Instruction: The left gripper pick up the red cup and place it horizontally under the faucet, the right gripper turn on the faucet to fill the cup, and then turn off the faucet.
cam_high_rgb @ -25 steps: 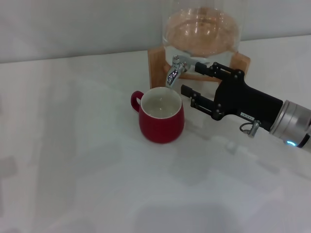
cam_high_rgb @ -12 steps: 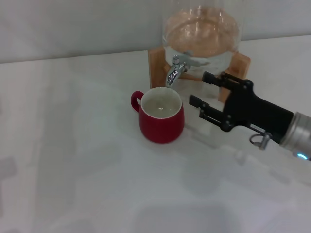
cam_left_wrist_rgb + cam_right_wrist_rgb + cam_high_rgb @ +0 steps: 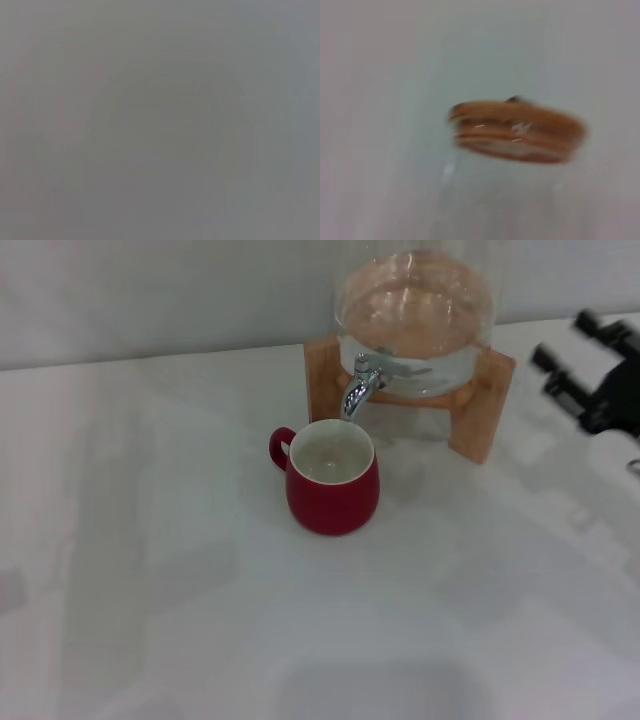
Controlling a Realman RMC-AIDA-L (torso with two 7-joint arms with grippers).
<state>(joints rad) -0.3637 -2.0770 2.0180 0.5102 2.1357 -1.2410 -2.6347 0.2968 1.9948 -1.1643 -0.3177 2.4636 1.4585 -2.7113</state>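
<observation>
The red cup stands upright on the white table, its handle pointing to the robot's left, directly below the spout of the chrome faucet. The faucet is fitted to the clear glass jar on its wooden stand. No stream shows at the spout. My right gripper is at the far right edge of the head view, blurred by motion, open and empty, well away from the faucet. My left gripper is out of view; the left wrist view shows only plain grey.
The right wrist view shows a blurred brown wooden disc above a pale glassy shape, probably the jar's top. The white table spreads out in front of and to the left of the cup, with a pale wall behind.
My right gripper has pulled away from the faucet's lever, moving right and back to the frame's edge. The cup and faucet have not moved.
</observation>
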